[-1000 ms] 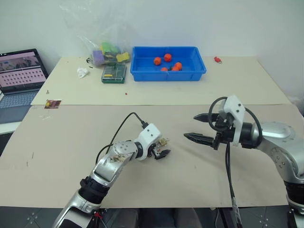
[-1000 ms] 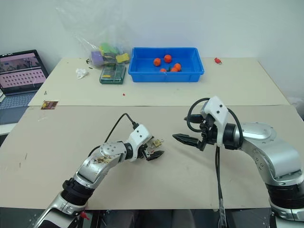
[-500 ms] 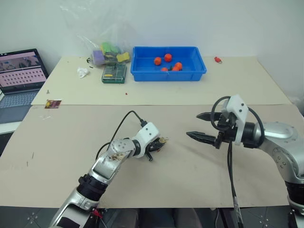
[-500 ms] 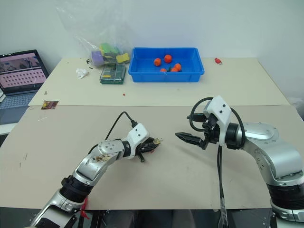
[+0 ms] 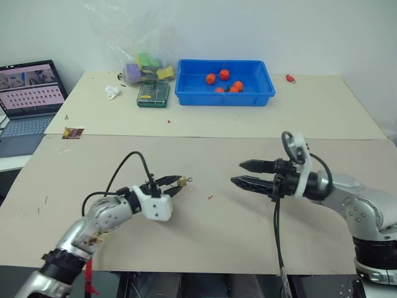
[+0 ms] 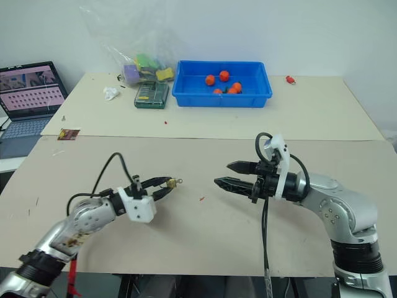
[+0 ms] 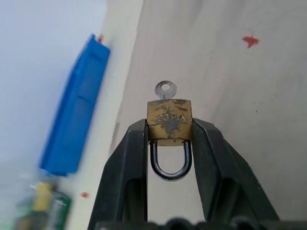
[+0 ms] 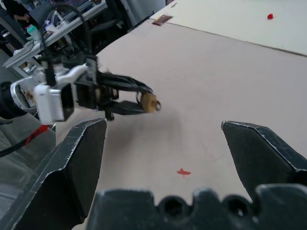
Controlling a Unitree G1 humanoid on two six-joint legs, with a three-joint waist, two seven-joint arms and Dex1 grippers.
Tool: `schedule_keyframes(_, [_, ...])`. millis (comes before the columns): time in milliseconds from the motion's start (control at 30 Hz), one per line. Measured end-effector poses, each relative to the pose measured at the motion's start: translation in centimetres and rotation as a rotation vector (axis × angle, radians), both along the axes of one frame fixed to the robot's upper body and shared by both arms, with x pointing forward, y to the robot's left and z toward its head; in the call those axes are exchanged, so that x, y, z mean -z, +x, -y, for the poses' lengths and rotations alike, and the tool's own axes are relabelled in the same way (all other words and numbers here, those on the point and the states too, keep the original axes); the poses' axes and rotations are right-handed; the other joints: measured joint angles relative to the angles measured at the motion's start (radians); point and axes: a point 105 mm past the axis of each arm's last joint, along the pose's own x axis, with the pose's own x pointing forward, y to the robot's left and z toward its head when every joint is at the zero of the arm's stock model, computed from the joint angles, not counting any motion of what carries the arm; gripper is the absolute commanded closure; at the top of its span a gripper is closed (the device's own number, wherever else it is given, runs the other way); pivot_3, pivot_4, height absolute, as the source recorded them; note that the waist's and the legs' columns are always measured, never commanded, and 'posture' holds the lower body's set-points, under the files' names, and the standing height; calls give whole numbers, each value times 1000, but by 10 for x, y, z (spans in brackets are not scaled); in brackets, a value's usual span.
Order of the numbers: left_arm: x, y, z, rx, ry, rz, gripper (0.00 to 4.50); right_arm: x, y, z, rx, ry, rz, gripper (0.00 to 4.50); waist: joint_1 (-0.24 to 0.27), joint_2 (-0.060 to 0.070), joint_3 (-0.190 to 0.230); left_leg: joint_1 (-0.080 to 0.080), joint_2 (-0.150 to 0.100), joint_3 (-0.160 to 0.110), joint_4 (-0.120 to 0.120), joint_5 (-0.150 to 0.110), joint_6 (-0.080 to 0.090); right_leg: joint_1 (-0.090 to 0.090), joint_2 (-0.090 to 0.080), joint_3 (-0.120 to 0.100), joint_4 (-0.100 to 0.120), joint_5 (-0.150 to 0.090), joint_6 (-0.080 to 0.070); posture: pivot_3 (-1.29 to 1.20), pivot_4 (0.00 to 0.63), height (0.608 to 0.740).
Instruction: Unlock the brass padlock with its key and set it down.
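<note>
Brass padlock [image 7: 169, 120] pinched between left gripper [image 5: 177, 184] fingertips, lifted clear of beige table [image 5: 205, 223]; second ago gripper sat low on table, wider, rolled differently. Padlock body scuffed yellow metal, thin silvery U shackle toward gripper's base, round-headed key [image 7: 166, 89] projecting outward. Right gripper [image 5: 239, 173], jaws spread wide, empty, points at padlock from well apart.

Our right gripper [image 8: 180, 158]: fingers spread wide.
Left gripper [image 8: 136, 100]: we see it pinching the brass padlock [image 8: 149, 102].
Table [image 8: 230, 76]: red speck [image 8: 183, 172].
</note>
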Motion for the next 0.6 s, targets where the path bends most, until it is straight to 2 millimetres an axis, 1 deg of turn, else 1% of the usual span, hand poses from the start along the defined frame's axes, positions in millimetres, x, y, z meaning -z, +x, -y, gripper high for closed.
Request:
schedule_keyframes(67, [-11, -8, 7, 58, 2, 107, 3698, 9, -3, -9, -34, -27, -19, 0, -2, 0, 0, 0, 0, 0, 0, 0, 0, 0, 0, 0, 0, 0, 0, 0, 150, 740])
schedule_keyframes(133, [-20, -16, 16, 111, -5, 198, 3698, 14, -6, -18, -69, -29, -24, 0, -3, 0, 0, 0, 0, 1, 0, 0, 0, 0, 0, 0, 1, 0, 0, 0, 150, 740])
schedule_keyframes(300, [-24, -27, 25, 177, 13, 288, 3698, 11, -7, -23, -103, -17, 5, 0, -6, 0, 0, 1, 0, 1, 0, 0, 0, 0, 0, 0, 1, 0, 0, 0, 150, 740])
schedule_keyframes(400, [-30, -36, 29, 215, 14, 350, 3698, 9, -8, -24, -122, -10, 18, 0, -5, 0, 0, 1, 0, 1, 0, 0, 0, 0, 0, 0, 1, 0, 0, 0, 150, 740])
schedule_keyframes(533, [-29, -39, 30, 215, 18, 372, 3698, 4, -10, -26, -148, 0, 29, 0, -6, 0, 0, 1, 0, 1, 0, 0, 0, 0, 0, 0, 2, 0, 0, 0, 150, 740])
schedule_keyframes(600, [-29, -39, 31, 219, 13, 378, 3698, 0, -10, -28, -156, 1, 45, 525, -6, 0, 0, 2, 0, 1, 0, 0, 0, 1, 0, 0, 2, 0, 0, 0, 150, 740])
